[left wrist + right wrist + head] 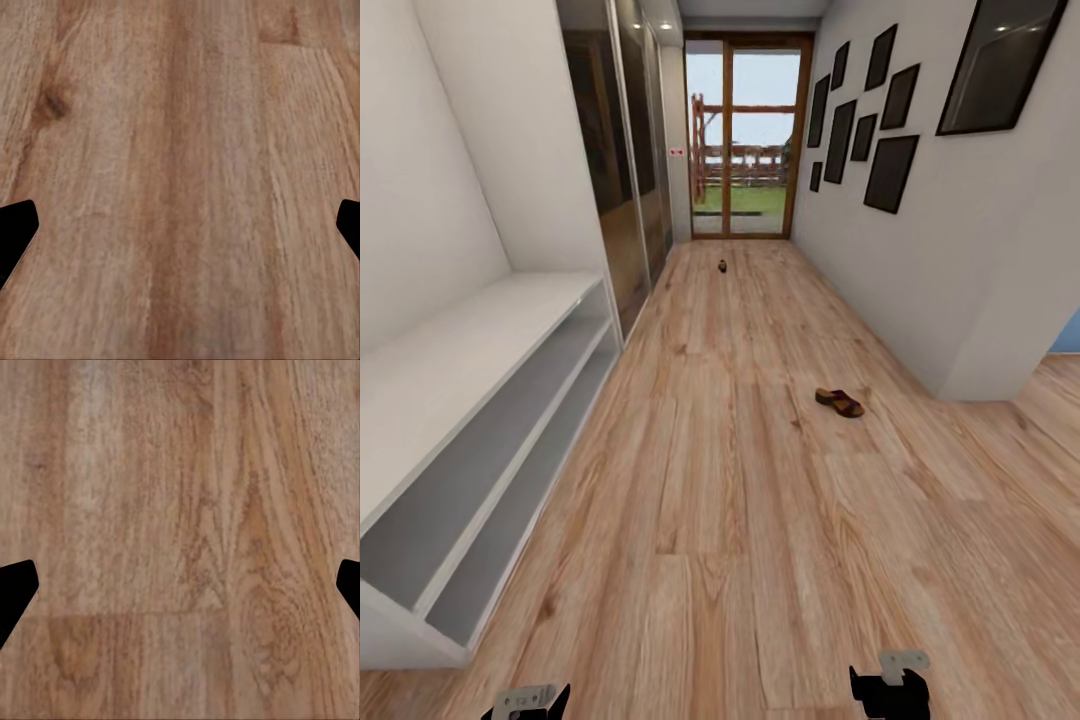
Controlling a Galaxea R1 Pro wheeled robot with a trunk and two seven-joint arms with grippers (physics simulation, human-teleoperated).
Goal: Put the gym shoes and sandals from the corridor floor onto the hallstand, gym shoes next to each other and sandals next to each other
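One dark-brown sandal [840, 402] with a tan footbed lies on the corridor floor [720, 500], right of centre, a good way ahead of both arms. The pale hallstand [470, 340], a low bench with two open shelf tiers, runs along the left wall; nothing shows on its tiers. A small dark thing [721, 265] lies far down the corridor, too small to identify. The gym shoes are out of view. My left gripper [530, 703] and right gripper [890, 690] hang low at the picture's near edge. Each wrist view shows fingertips [15, 232] [15, 592] spread wide over bare planks, holding nothing.
Mirrored wardrobe doors [622, 170] follow the hallstand on the left. A glass door [745, 140] closes the corridor's far end. The right wall carries black picture frames [890, 170] and ends at a corner [970, 385] opening to the right.
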